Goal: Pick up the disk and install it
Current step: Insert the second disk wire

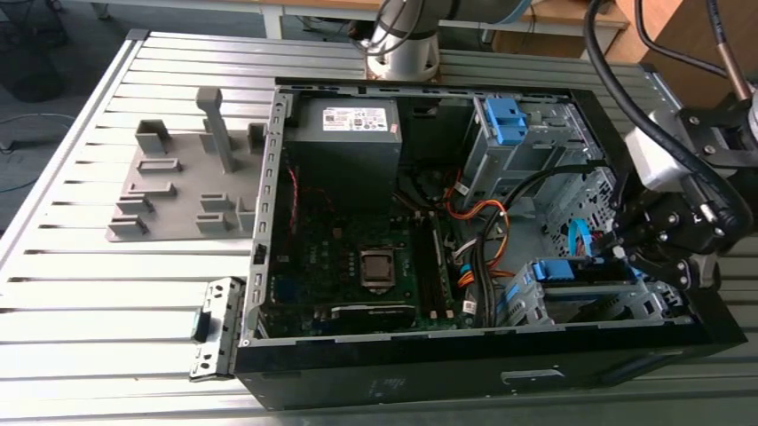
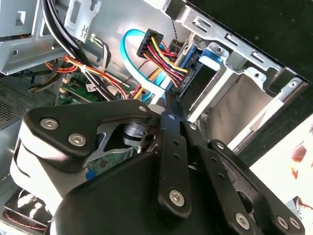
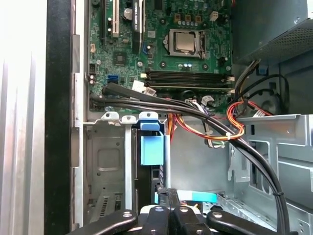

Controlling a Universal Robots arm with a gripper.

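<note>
End effector (image 3: 168,194), fingers drawn narrow with nothing seen between them, reaching inside an open computer case (image 1: 414,373). The disk (image 3: 145,183) stands on edge in a metal drive cage (image 3: 105,156) directly ahead of the fingertips; contact cannot be told. Its blue bracket (image 3: 151,143) sits just beyond them. A black cable bundle (image 3: 171,105) crosses farther ahead, then the green motherboard (image 3: 161,29). The case rests on a slatted metal desk (image 1: 106,293).

Blue-bracketed disk (image 1: 566,272) in drive cage (image 1: 640,298)
</note>
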